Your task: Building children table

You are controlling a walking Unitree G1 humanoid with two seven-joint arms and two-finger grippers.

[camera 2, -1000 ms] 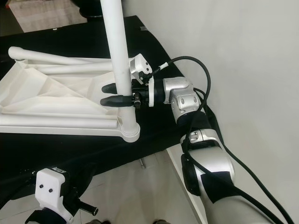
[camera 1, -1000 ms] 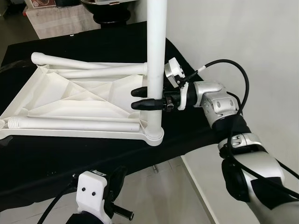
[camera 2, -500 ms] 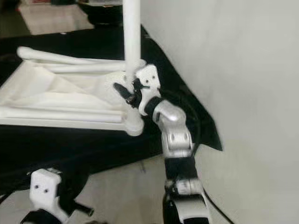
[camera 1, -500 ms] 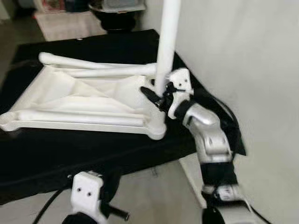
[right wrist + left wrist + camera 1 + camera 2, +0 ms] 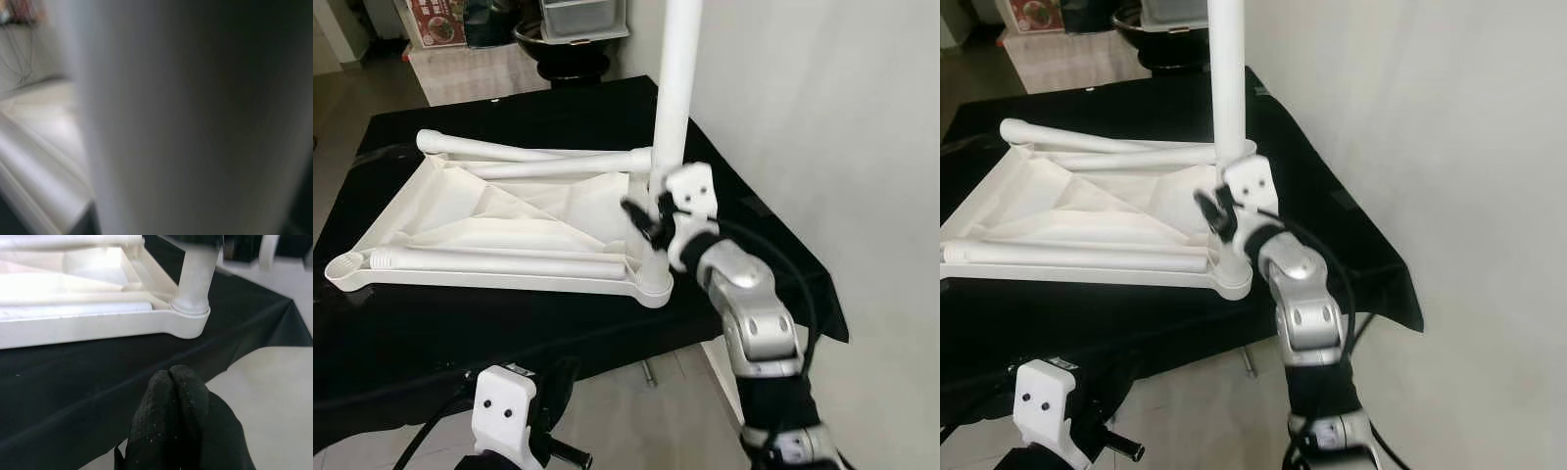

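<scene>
An upturned white tabletop [image 5: 499,220] lies ribbed side up on a table draped in black cloth [image 5: 431,323]. One white leg [image 5: 674,98] stands upright in the socket at the tabletop's near right corner, close to the cloth's right edge, and rises past the top of both eye views. Three more legs lie flat on the tabletop: one [image 5: 494,262] along its near edge, and two at the far side, of which one [image 5: 489,149] runs aslant from the far left corner and the other [image 5: 558,165] reaches to the upright leg. The right gripper [image 5: 648,217] is raised from below, its silver arm bent upward beside the table, and its black fingers sit against the lower part of the upright leg, just above the socket. One dark finger [image 5: 1216,211] shows at the leg's left side; whether the fingers clamp the leg or merely touch it cannot be told, and the right wrist view gives just a blurred pale surface [image 5: 195,117] very close to the lens. The left gripper [image 5: 171,382] hangs low before the table's near edge, its fingers [image 5: 188,396] pressed together and holding nothing, pointing toward the socket corner [image 5: 188,316]. A white wall [image 5: 842,127] stands at the right.
</scene>
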